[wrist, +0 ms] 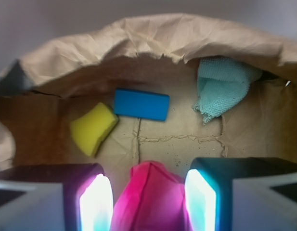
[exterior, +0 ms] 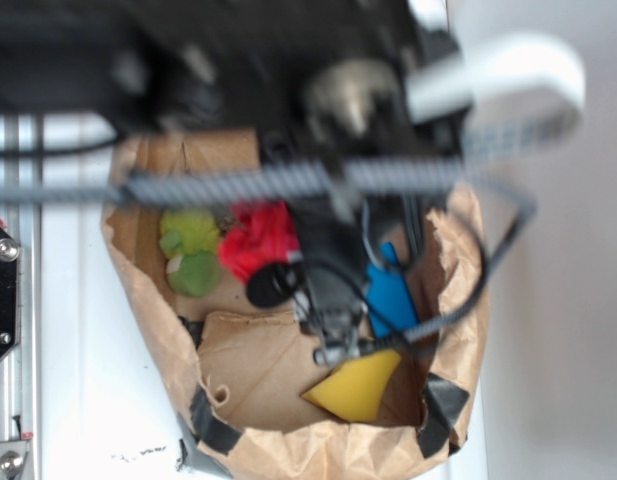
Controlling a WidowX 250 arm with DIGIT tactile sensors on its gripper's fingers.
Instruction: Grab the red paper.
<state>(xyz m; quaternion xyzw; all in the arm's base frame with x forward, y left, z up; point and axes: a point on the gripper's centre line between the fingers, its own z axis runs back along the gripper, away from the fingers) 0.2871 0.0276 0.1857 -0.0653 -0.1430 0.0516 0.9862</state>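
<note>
From the exterior view we could barely read the blurry arm, and the crumpled red paper wad [wrist: 150, 199] got cut off at the wrist view's bottom edge. It sat inside the crinkled brown paper bag [wrist: 153, 36], between the gripper [wrist: 148, 202] fingers [wrist: 95, 204], spread either side. Whether they touched it, we couldn't tell. Beyond lay a smooth blue rectangular block [wrist: 141, 104], yellow sponge wedge [wrist: 93, 127] and teal mesh cloth [wrist: 220, 86].

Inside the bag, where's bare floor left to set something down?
Bare bag floor lies between the blue block, teal cloth and the red paper. Crowded: the yellow sponge touches the block, and the gripper straddles the paper.
</note>
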